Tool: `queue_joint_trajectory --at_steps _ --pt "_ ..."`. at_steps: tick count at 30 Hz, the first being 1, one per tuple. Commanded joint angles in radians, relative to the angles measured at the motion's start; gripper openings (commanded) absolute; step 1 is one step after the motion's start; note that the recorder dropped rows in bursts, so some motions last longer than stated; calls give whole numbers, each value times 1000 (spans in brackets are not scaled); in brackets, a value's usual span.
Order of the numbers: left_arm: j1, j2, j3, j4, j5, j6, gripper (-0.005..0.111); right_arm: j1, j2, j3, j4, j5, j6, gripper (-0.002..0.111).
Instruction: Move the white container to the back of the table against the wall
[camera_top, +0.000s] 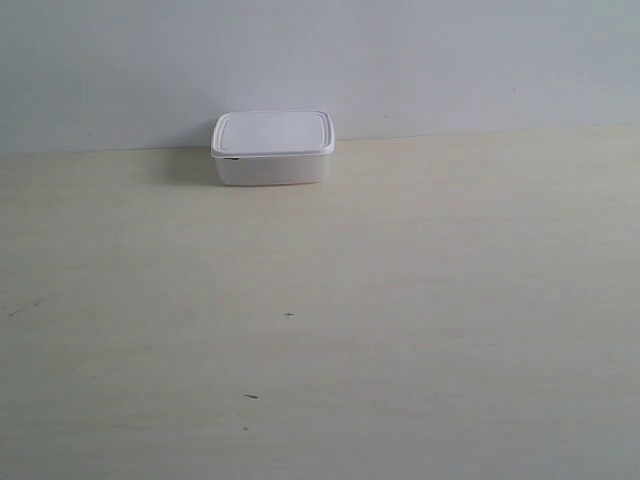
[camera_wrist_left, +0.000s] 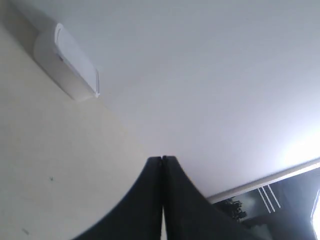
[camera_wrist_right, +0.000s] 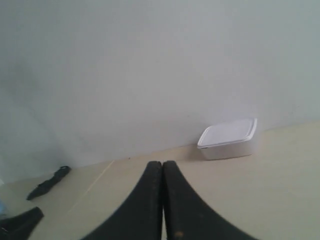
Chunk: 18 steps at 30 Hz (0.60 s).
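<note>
The white container (camera_top: 272, 147) stands lidded at the back of the pale table (camera_top: 320, 330), touching or nearly touching the grey-blue wall (camera_top: 320, 60). No arm or gripper appears in the exterior view. My left gripper (camera_wrist_left: 162, 158) is shut with nothing in it, well away from the white container (camera_wrist_left: 67, 62), which sits at the table's junction with the wall. My right gripper (camera_wrist_right: 162, 163) is also shut and empty, and the white container (camera_wrist_right: 228, 138) lies some way beyond it by the wall (camera_wrist_right: 150, 65).
Small dark specks (camera_top: 250, 396) mark the near part of the table. In the right wrist view a black part (camera_wrist_right: 47, 183) lies on the table near the wall. A dark window area (camera_wrist_left: 280, 205) shows past the wall's end in the left wrist view.
</note>
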Motion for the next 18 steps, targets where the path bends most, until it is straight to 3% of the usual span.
queue_joint_trajectory --at_steps 1,6,11,18 --pt "3 -4 96 -138 -63 -3 0 2 -5 159 180 -202 2 0" --pt "3 -4 96 -112 -39 35 0 2 -5 327 276 -364 2 0" --pt "3 -4 96 -75 -38 176 0 2 -5 469 348 -450 2 0" --pt "3 -4 96 130 36 195 0 2 -5 604 366 -472 -24 0"
